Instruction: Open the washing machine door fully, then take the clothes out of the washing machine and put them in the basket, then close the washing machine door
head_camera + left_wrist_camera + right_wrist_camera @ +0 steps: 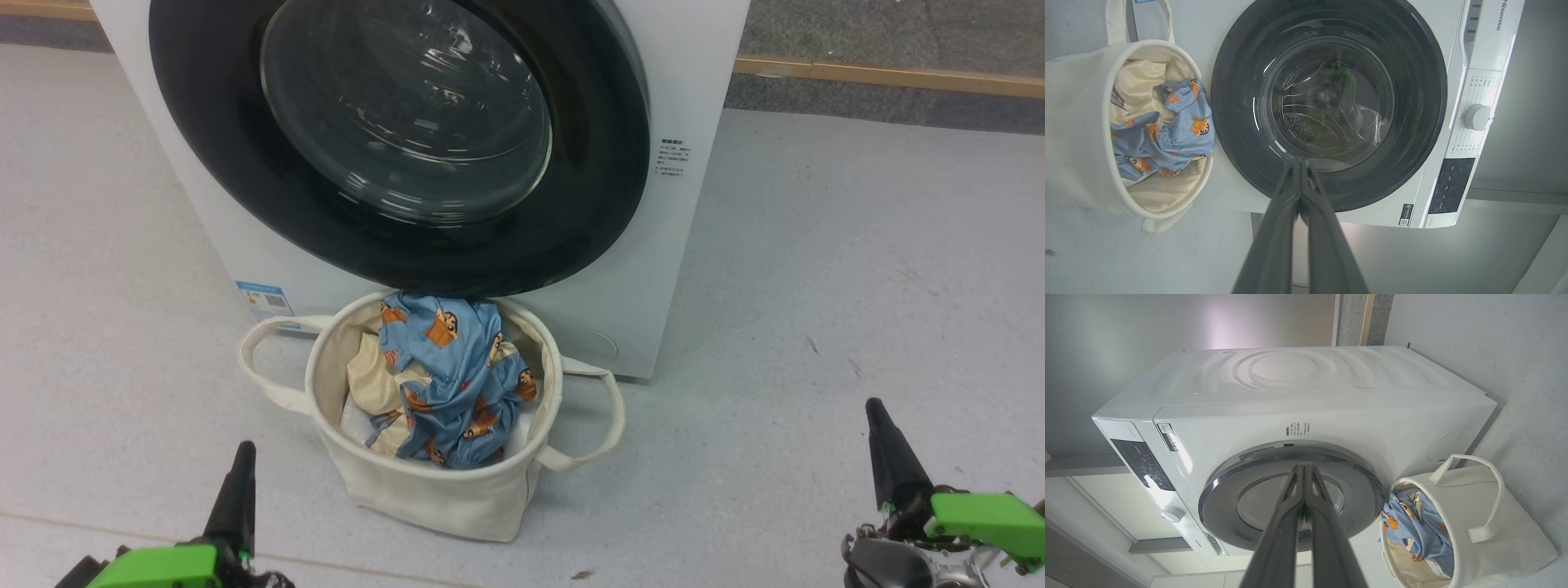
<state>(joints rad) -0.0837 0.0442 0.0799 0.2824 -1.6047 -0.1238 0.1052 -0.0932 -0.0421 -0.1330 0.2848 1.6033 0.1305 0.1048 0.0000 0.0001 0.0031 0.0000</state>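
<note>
While the clothes (pixel 449 367) sit in the basket (pixel 424 490), left end effector (pixel 1299 163) and right end effector (pixel 1305 467) are pinched closed, empty.

A laundry corner: white washing machine (pixel 694 98) on grey floor (pixel 857 269), canvas basket (pixel 424 494) of clothes (pixel 457 367) in front.

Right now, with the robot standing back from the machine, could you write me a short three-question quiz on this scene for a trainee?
1. True or false: the washing machine door is shut.
2. Fill in: the left gripper and the right gripper are both ___ (open / shut).
3. Where are the clothes?
A) behind the washing machine door
B) in the basket
C) held by the right gripper

Key: 1 true; 2 shut; 3 B.
</note>
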